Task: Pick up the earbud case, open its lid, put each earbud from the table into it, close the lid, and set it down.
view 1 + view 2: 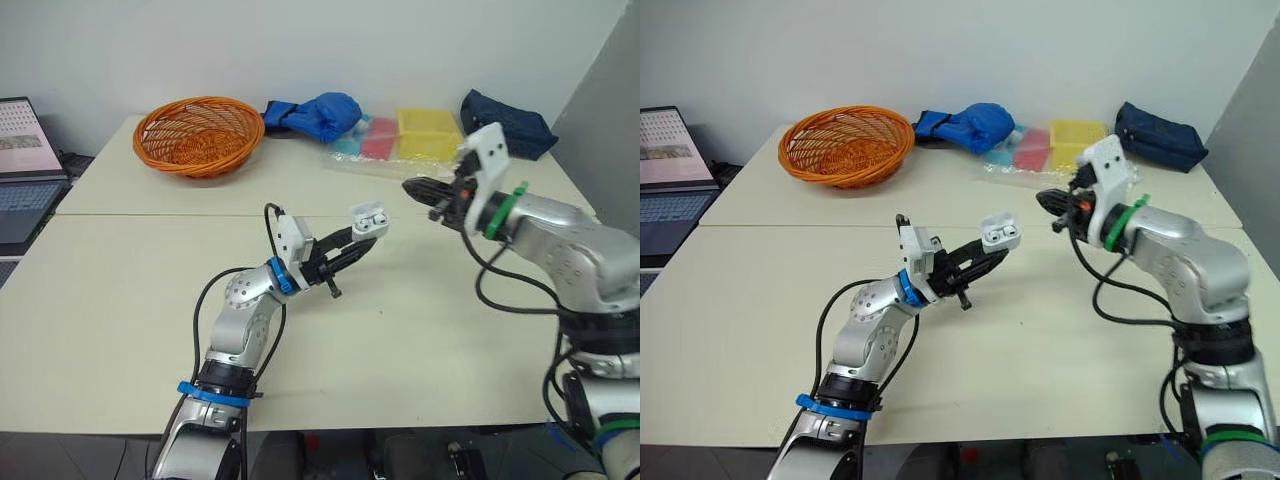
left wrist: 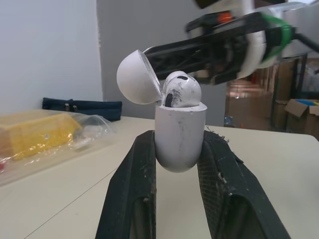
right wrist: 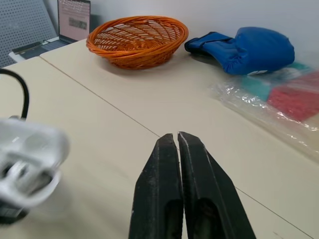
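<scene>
White earbud case, lid open, two earbuds showing, gripped by left jaws; right jaws closed, empty.

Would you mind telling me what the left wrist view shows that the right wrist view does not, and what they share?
Left wrist view: the earbud case with its lid open, two earbuds seated inside, the left claw gripping it, and a navy bag. Right wrist view: the orange basket, blue glove and laptop, plus the right claw with fingers pressed together. Shared: the earbud case, the right claw, the plastic bag and the table.
</scene>
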